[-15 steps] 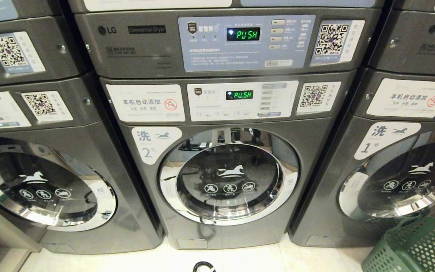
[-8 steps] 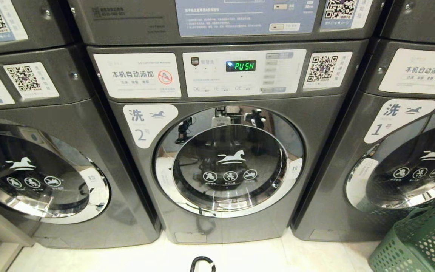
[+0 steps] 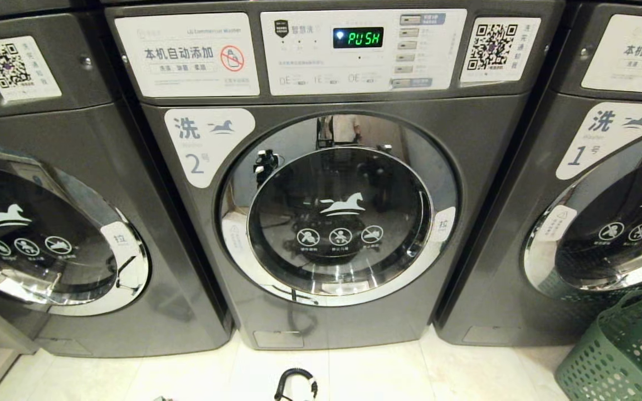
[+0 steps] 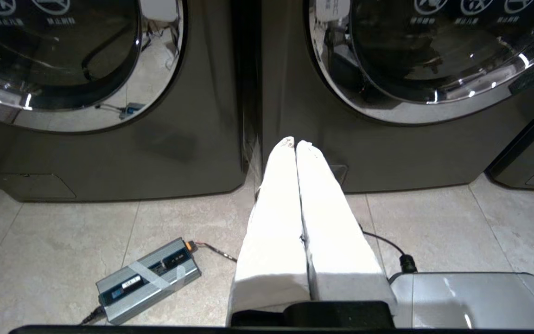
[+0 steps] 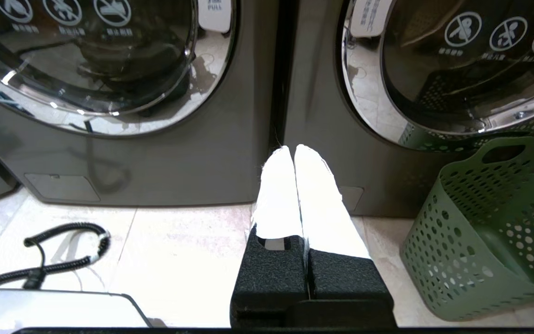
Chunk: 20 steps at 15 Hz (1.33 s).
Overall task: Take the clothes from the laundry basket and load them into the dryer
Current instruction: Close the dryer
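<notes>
Green laundry basket [image 5: 489, 232] beside pressed-together right fingers [image 5: 313, 185].

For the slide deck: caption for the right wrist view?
Right gripper, shut and empty, faces two washers, green laundry basket beside it.

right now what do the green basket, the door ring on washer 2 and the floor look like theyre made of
The green lattice laundry basket looks like moulded plastic, matt: evenly punched holes, a thick rim, a cut-out handle. The round door ring on the dark grey washer labelled 2 looks like chromed metal or chromed plastic; it mirrors the room. The pale floor looks like glazed or stone tile, with grout lines and faint mottling.
</notes>
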{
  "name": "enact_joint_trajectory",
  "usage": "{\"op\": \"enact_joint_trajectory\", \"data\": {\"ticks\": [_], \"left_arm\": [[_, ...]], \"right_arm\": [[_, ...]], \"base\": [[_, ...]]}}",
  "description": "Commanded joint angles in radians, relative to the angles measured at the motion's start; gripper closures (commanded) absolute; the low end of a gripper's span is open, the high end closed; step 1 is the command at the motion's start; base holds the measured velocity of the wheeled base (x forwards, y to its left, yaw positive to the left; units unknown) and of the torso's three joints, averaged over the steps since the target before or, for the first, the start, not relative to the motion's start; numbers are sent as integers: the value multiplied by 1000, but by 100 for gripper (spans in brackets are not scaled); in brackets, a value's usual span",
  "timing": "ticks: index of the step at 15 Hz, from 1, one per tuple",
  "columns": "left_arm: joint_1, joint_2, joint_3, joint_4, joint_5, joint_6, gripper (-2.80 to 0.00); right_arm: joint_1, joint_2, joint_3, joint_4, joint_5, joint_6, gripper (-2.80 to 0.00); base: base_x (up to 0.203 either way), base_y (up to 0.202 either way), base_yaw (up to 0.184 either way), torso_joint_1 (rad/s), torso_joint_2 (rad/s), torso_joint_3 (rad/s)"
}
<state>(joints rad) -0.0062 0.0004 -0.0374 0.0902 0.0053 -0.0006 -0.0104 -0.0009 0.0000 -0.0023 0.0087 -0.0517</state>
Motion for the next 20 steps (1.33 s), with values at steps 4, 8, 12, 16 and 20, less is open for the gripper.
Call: {"op": "enact_joint_trajectory", "data": {"ticks": [4, 8, 12, 16, 20], "left_arm": [[0, 0, 0, 3, 1, 1, 0], [0, 0, -1, 3, 1, -1, 0], [0, 0, 1, 3, 1, 0, 0], [0, 0, 1, 3, 1, 1, 0], [0, 0, -1, 3, 1, 1, 0]], "right_arm": [[0, 0, 0, -1, -3, 0, 0], [0, -1, 0, -1, -2, 0, 0], [0, 1, 0, -1, -3, 3, 0], [0, 1, 0, -1, -3, 4, 0], [0, 0, 0, -1, -6, 18, 0]], "base": [[0, 0, 0, -115, 286, 146], [0, 0, 0, -12, 33, 34], [0, 0, 0, 0, 0, 0], [0, 0, 0, 0, 0, 0], [0, 0, 0, 0, 0, 0]]}}
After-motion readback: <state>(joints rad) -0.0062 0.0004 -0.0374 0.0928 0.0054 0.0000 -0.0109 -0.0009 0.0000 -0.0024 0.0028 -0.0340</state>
